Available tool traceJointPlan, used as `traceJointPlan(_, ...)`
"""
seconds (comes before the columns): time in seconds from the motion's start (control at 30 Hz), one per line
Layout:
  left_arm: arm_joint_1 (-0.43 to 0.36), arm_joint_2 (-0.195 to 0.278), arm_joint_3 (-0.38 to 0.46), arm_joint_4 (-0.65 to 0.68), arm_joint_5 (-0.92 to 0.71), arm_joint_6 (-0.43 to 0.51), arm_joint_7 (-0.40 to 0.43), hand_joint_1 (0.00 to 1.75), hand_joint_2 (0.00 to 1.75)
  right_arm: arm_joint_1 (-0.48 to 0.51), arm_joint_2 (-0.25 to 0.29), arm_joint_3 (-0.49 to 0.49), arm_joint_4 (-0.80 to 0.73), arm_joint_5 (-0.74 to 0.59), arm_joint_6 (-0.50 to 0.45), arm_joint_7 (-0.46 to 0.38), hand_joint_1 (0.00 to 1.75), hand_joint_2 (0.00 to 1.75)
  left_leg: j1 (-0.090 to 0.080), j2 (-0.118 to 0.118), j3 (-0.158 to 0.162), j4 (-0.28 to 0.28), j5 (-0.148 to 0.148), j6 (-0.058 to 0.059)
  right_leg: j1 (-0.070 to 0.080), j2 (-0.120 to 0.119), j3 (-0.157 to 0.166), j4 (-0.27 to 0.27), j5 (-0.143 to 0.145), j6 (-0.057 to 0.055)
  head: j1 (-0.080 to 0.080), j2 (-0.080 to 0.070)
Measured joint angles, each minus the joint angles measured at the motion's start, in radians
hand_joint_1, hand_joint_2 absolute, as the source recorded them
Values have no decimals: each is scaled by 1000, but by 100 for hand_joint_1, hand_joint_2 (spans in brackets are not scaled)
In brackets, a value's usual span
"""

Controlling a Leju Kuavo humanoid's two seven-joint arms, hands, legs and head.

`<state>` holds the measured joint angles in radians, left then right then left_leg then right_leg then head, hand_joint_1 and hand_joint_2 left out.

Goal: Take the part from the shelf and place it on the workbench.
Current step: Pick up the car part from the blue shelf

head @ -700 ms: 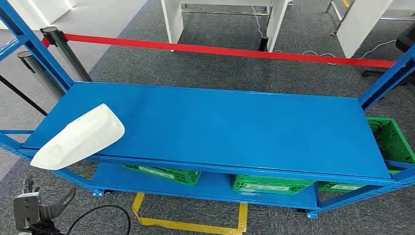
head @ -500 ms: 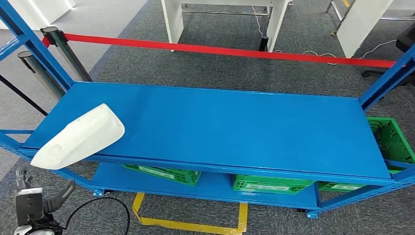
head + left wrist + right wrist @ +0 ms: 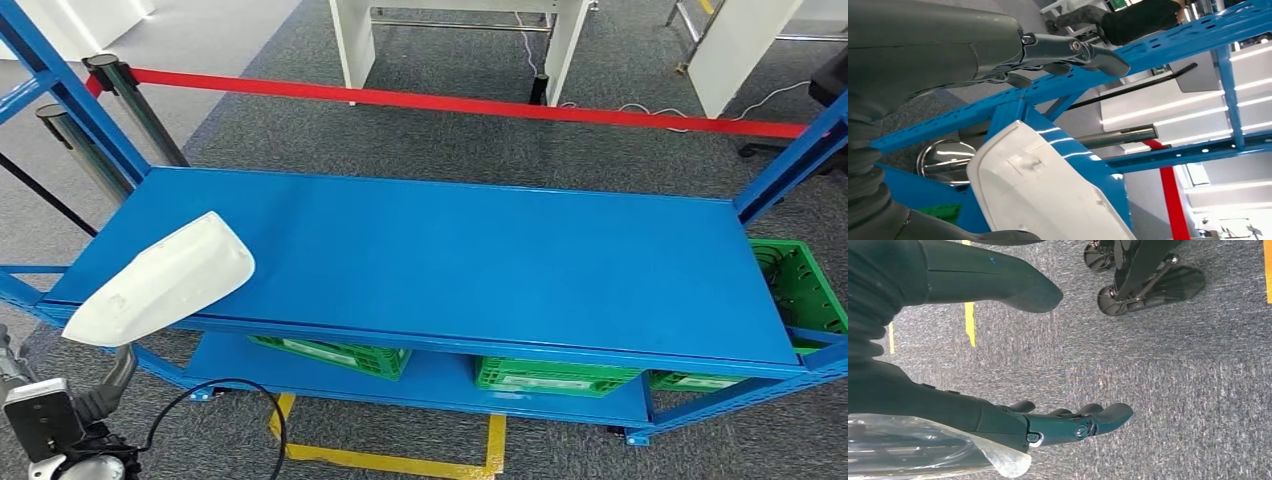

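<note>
The left hand [image 3: 75,415] sits low at the near left corner of the blue shelf [image 3: 480,260], below the shelf's front edge and just under the overhanging end of the white part [image 3: 160,280]. Its fingers are apart and it holds nothing; in the left wrist view the left hand [image 3: 998,55] reaches out with its dark fingers [image 3: 1088,52] extended past a perforated blue rail, and the white part [image 3: 1043,195] lies close beside the palm, between thumb and fingers as far as that turned view lets one judge — whether any of them touches it I cannot tell. The part is a smooth, rounded white shell lying flat on the top level of the shelf, slanted, its narrower end jutting over the front edge toward the left hand and its broader end farther in on the blue surface. Beyond the left hand and one level down stand green crates [image 3: 340,355] on the lower level, and a black cable [image 3: 215,400] loops over the carpet just beside the hand. The right hand [image 3: 1068,422] hangs over grey carpet [image 3: 1173,390], well apart from the shelf — its fingers are stretched out and slightly spread, with nothing in them. A yellow floor line [image 3: 969,322] runs near the right hand.
</note>
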<state>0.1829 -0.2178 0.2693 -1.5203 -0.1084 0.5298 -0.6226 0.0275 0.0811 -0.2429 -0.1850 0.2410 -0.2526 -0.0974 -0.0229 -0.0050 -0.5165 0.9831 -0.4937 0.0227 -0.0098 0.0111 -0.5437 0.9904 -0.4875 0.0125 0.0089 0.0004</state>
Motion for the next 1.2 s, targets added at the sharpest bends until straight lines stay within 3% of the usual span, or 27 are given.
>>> traceJointPlan(0.2, 2, 0, -17, -11, -42, 46, 6, 0, 175, -3, 5, -4, 0, 6, 0, 4, 0, 175, 0, 0, 0, 0, 0, 0, 0, 0, 0, 0, 0, 0, 0, 0)
traceJointPlan(0.4, -4, 22, -38, -9, -307, 160, -66, 0, 175, -6, 7, -7, 0, 21, 12, 3, 0, 175, 0, 0, 0, 0, 0, 0, 0, 0, 0, 0, 0, 0, 0, 0)
traceJointPlan(0.87, 0, 30, -24, -120, -737, 167, -78, 0, 175, -8, 7, -9, 1, 54, 36, 8, 0, 175, 0, 0, 0, 0, 0, 0, 0, 0, 0, 0, 0, 0, 0, 0)
traceJointPlan(1.2, 0, 39, -13, -108, -895, 168, -78, 0, 175, -10, 7, -15, 2, 64, 47, 10, 0, 175, 0, 0, 0, 0, 0, 0, 0, 0, 0, 0, 0, 0, 0, 0)
